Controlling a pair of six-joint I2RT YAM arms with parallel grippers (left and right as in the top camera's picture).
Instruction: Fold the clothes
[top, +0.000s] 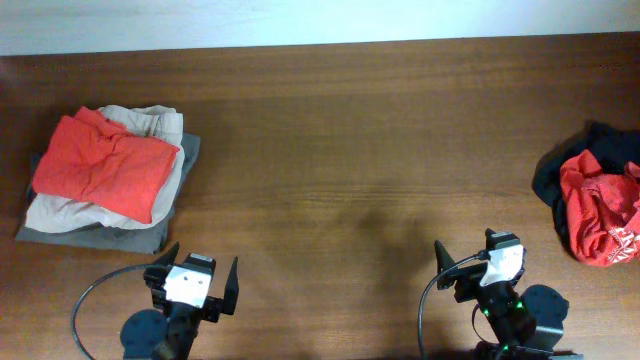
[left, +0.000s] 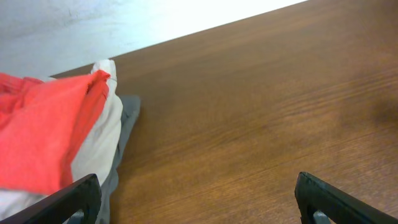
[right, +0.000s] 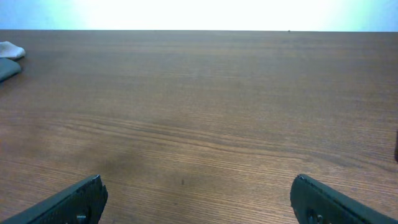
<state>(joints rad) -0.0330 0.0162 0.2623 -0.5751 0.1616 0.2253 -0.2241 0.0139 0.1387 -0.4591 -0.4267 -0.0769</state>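
A folded stack of clothes lies at the table's left: an orange-red shirt (top: 105, 165) (left: 43, 130) on top, a beige garment (top: 60, 212) (left: 99, 137) under it and a grey one (top: 110, 237) (left: 127, 118) at the bottom. At the right edge a crumpled red shirt with white print (top: 598, 210) rests on a black garment (top: 555, 175). My left gripper (top: 203, 264) (left: 199, 199) stands open near the front edge, just right of the stack, with bare wood between its fingers. My right gripper (top: 478, 256) (right: 199, 196) is open over bare wood, left of the crumpled pile.
The brown wooden table (top: 340, 150) stretches between the two piles. A pale wall runs along its far edge. Both arm bases and their cables sit at the front edge. A corner of the folded stack (right: 9, 59) shows at the far left of the right wrist view.
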